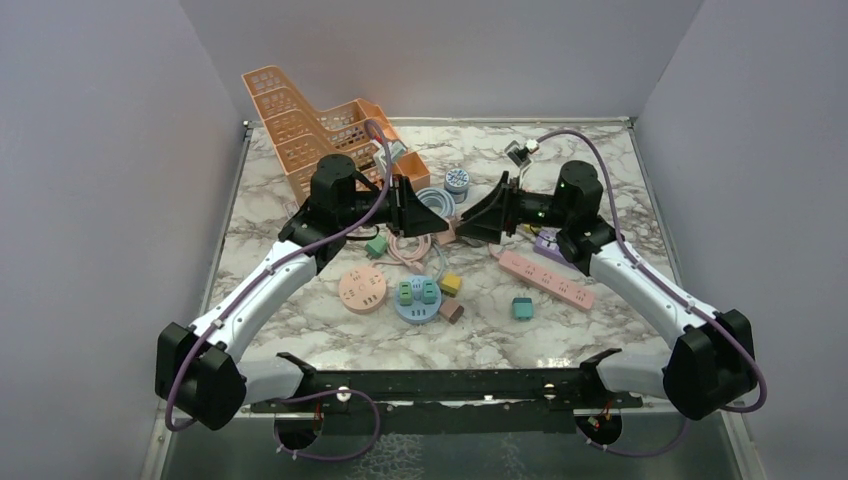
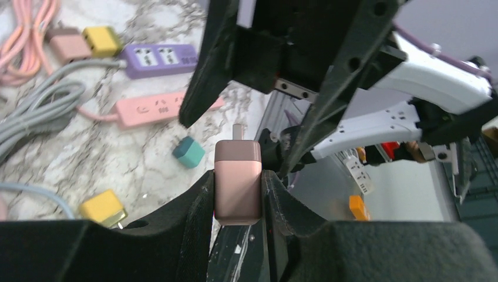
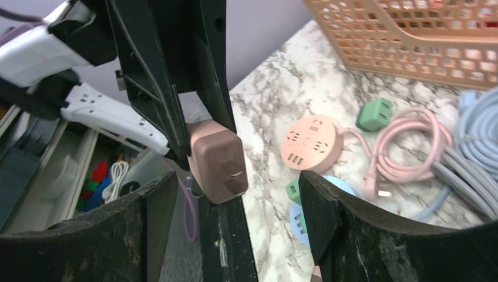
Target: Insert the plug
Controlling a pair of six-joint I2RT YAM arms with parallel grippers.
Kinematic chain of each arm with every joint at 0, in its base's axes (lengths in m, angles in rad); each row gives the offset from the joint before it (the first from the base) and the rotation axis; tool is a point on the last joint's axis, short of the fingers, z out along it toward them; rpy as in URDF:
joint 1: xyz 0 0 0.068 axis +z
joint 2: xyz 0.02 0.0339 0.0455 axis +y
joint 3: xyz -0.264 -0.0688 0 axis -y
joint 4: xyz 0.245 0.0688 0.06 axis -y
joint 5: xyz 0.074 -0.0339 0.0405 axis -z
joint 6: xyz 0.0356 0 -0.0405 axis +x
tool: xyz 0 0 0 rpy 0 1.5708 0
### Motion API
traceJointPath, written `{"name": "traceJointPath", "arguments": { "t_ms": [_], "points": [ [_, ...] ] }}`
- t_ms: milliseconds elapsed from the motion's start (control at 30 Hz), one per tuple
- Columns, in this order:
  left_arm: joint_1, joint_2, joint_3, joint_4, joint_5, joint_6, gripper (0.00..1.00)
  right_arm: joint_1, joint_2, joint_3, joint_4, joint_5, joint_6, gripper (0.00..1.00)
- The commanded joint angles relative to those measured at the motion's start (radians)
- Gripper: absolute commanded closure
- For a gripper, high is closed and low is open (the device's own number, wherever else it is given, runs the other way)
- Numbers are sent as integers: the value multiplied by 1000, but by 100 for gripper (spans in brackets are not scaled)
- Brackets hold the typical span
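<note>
1. over the middle of the desk [image 1: 500, 345], toward its far edge, the two arms meet tip to tip above the clutter.
2. the left gripper [image 1: 418, 207] is clenched on a dusty-pink plug adapter [image 2: 237, 188]. its two fingers press the adapter's sides.
3. the adapter's body stands out past the fingertips, with a metal prong [image 2: 237, 129] at its free end, aimed toward the other arm.
4. the plug adapter hangs in the air, off the desk, carried only by the left gripper.
5. the right gripper [image 3: 238, 176] is spread wide and grasps nothing. in its wrist view one finger stands on either side of the adapter, neither touching it.
6. on the desk toward the right edge lies a pink power strip [image 1: 547, 279], with a purple power strip [image 2: 158, 59] just beyond it toward the far edge.
7. nearer the near edge, a round pink socket hub [image 1: 362, 290] sits beside a round blue socket hub [image 1: 417, 305], which carries green plugs [image 1: 418, 291].
8. loose cube adapters lie around them:
   - a yellow one [image 1: 450, 284] just beside the blue hub
   - a teal one [image 1: 522, 308] near the pink strip
   - a green one [image 1: 376, 245] under the left arm
9. a grey cable coil [image 1: 435, 203] lies beneath the grippers.
10. an orange basket [image 1: 300, 125] stands at the far left corner.
</note>
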Motion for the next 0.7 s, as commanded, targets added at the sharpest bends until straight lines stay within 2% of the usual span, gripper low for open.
{"name": "traceJointPath", "arguments": {
  "t_ms": [0, 100, 233, 333, 500, 567, 633, 667],
  "points": [
    [6, -30, 52, 69, 133, 8, 85, 0, 15, 53, 134, -171, 52, 26],
    [6, -22, 78, 58, 134, 13, 85, 0, 33, 56, 203, -199, 103, 31],
    [7, -23, 87, 90, 132, -13, 85, 0, 49, 40, 306, -253, 190, 43],
    [6, -26, 84, 112, 117, -35, 85, 1, 57, 39, 316, -267, 207, 55],
    [7, -25, 79, 129, 79, -75, 82, 21, 69, 52, 314, -252, 213, 68],
    [6, -26, 76, 139, 62, -98, 75, 29, 79, 60, 312, -221, 225, 77],
    [6, -26, 72, 146, 39, -123, 62, 31, 81, 52, 325, -151, 257, 87],
    [7, -27, 69, 145, 25, -138, 54, 31, 76, 43, 337, -104, 277, 88]
  ]
}}
